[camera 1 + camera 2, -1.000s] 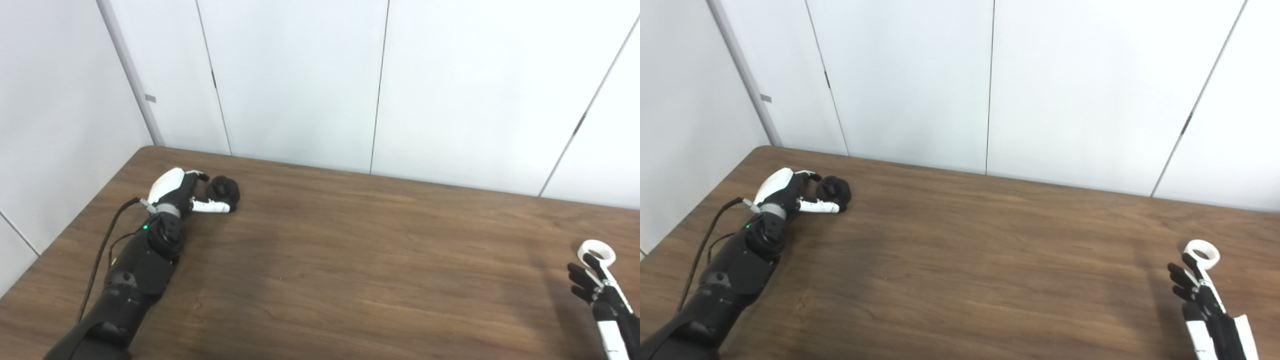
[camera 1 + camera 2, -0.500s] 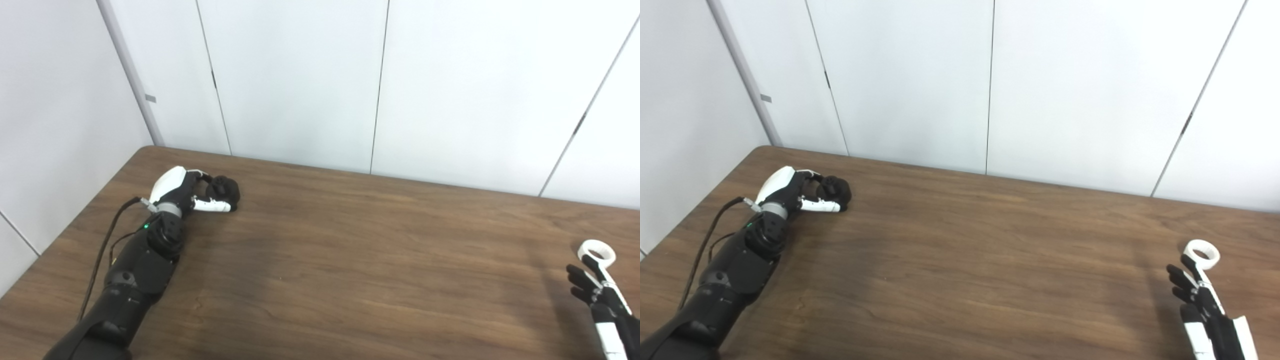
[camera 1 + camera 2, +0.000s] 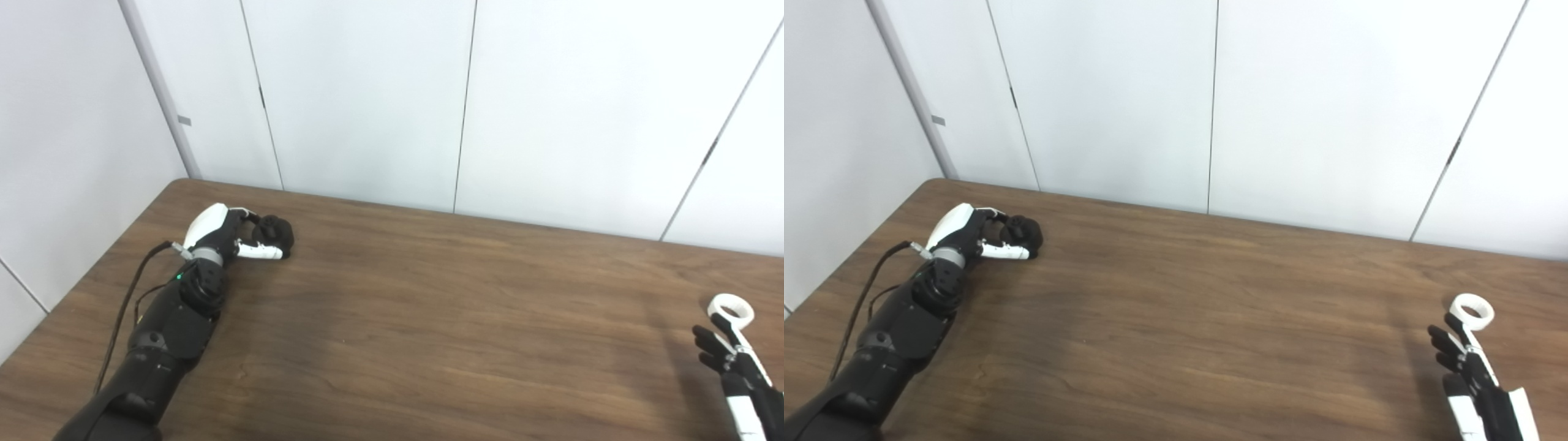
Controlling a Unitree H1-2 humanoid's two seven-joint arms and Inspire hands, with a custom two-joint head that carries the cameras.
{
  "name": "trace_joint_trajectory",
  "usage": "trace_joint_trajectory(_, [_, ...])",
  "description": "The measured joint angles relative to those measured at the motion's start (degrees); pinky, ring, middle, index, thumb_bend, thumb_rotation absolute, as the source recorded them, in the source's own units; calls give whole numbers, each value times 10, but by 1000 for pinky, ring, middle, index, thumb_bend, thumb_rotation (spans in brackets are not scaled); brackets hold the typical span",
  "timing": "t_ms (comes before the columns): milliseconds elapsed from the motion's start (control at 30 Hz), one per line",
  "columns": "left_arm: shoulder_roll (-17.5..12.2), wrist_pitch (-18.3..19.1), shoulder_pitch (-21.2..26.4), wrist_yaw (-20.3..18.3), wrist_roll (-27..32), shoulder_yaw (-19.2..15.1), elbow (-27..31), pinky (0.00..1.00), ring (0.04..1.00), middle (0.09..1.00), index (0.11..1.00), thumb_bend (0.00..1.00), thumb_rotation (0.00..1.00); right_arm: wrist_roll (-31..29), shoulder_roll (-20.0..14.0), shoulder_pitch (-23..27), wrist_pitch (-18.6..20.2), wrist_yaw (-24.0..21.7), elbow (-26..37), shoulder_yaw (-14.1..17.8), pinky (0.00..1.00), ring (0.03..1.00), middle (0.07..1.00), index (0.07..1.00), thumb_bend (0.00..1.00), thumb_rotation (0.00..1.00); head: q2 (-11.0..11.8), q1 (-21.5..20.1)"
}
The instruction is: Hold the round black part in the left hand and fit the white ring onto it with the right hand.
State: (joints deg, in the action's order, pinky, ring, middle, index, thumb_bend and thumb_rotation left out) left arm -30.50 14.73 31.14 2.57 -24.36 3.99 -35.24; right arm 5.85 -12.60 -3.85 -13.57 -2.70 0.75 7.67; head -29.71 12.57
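Right hand (image 3: 1470,367) at the white ring, fingers spread, left hand (image 3: 223,236) curled around black part (image 3: 274,231), brown wooden table (image 3: 429,306), white panelled walls (image 3: 367,92)

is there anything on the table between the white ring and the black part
Nothing visible. The ring lies at the far right by the right robot hand; the black part sits far left at the left robot hand, with only bare table between.
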Motion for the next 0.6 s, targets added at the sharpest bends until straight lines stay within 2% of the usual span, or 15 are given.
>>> trace_joint_trajectory(267, [4,-1,1,9,7,0,-2,1000,979,898,714,897,234,1,0,-1,0,1,1,-1,849,868,858,923,656,1000,-1,-3])
trace_joint_trajectory(367, [6,-4,2,14,9,-1,-5,1000,963,880,648,872,188,2,0,-1,0,3,1,-1,853,868,860,924,656,1000,-2,-4])
trace_joint_trajectory(400, [7,-8,2,17,10,-3,-6,1000,960,867,603,854,143,3,0,-1,0,4,2,-1,850,867,860,923,654,1000,-2,-4])
trace_joint_trajectory(433, [9,-14,2,18,14,-6,-7,1000,959,859,547,693,104,3,0,-2,0,4,2,-1,851,868,860,924,654,1000,-2,-4])
trace_joint_trajectory(467, [12,-19,2,22,19,-10,-7,1000,957,848,518,611,80,3,0,-2,0,4,2,-1,851,868,861,925,659,1000,-2,-4])
trace_joint_trajectory(533, [17,-24,2,29,25,-14,-10,1000,943,819,490,537,54,5,0,-2,0,5,2,-2,847,868,861,925,661,1000,-3,-4])
trace_joint_trajectory(600, [22,-38,2,41,28,-17,-20,1000,931,803,485,525,48,7,0,-2,0,6,3,-3,847,867,860,925,656,1000,-3,-4])
